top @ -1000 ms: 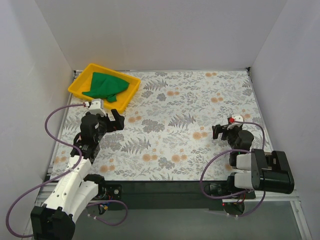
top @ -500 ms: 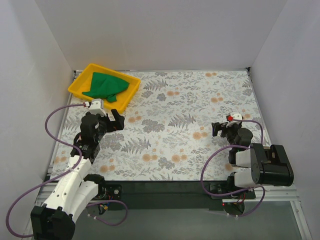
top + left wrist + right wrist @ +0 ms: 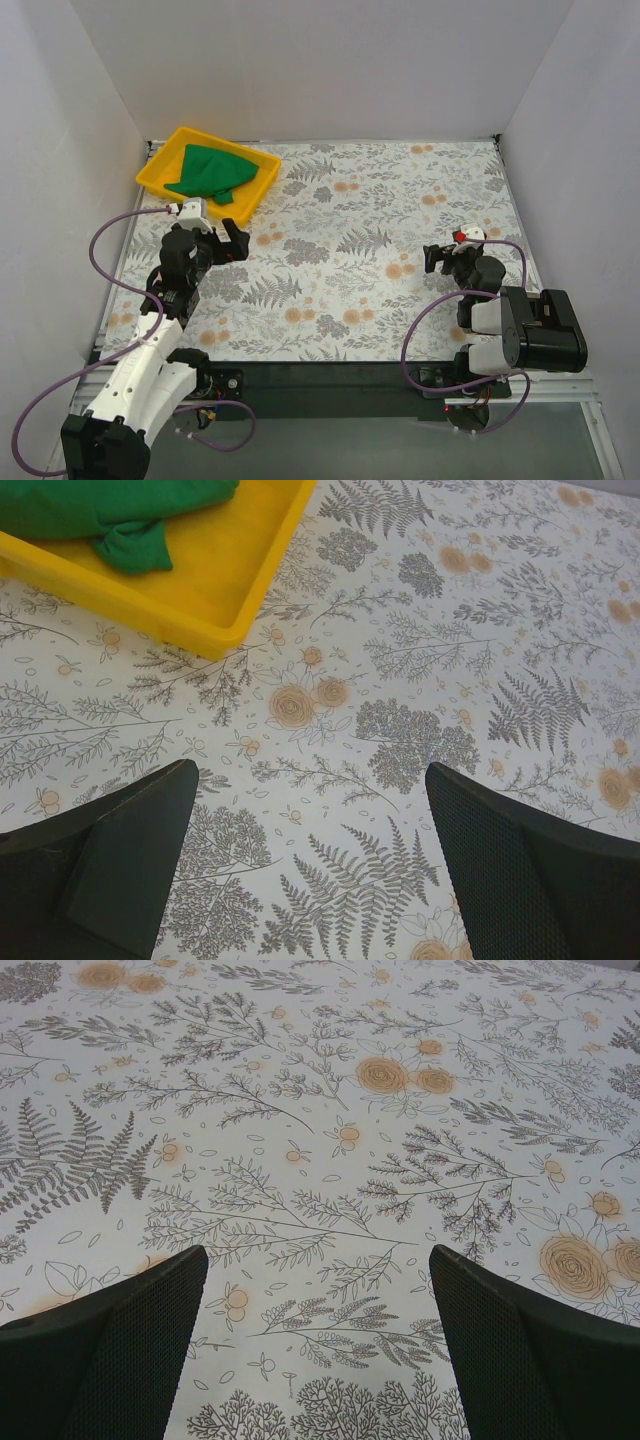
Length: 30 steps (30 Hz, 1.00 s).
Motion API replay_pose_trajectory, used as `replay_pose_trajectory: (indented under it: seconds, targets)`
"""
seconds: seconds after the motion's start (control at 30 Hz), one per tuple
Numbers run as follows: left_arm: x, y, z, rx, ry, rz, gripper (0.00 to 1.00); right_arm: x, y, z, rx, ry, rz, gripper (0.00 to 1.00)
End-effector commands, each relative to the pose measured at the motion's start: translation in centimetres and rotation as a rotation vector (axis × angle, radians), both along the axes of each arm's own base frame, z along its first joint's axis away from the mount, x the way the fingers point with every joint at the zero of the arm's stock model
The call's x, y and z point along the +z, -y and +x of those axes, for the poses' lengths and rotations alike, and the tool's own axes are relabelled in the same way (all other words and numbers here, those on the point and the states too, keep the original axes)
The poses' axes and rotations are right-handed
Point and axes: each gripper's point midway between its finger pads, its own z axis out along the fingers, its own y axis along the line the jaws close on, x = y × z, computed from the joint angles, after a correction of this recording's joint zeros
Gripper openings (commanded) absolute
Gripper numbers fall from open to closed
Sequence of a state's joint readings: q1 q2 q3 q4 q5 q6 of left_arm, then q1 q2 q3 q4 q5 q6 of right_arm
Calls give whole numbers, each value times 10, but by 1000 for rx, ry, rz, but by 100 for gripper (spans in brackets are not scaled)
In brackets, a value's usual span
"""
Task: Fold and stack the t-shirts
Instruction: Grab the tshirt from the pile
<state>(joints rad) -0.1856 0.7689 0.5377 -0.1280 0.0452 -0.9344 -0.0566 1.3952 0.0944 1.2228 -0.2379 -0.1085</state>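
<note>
The green t-shirt [image 3: 210, 172] lies bundled in a yellow tray [image 3: 160, 168] at the table's far left corner. In the left wrist view the t-shirt [image 3: 110, 510] fills the top left, inside the tray [image 3: 230, 590]. My left gripper [image 3: 222, 238] hangs just in front of the tray; it [image 3: 310, 780] is open with only the patterned cloth between its fingers. My right gripper [image 3: 440, 258] sits low at the right side of the table, far from the shirt. It [image 3: 318, 1265] is open too and holds nothing.
A floral-patterned cloth [image 3: 370, 250] covers the whole table. White walls close it in on the left, back and right. Purple cables loop beside both arm bases at the near edge.
The right arm moved slightly, its gripper shifting a little up and left in the top view. The left arm and the t-shirt did not move.
</note>
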Motion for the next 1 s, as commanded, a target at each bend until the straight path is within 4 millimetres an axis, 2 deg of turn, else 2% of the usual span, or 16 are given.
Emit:
replay_pose_trajectory:
  seconds: [0.0,0.97]
  targets:
    - [11,4,-1,-25,30,0,98,18,1,8,-2,69,-18,98]
    - [13,7,-3,-41,36,2,98,18,1,8,-2,69,-20,98]
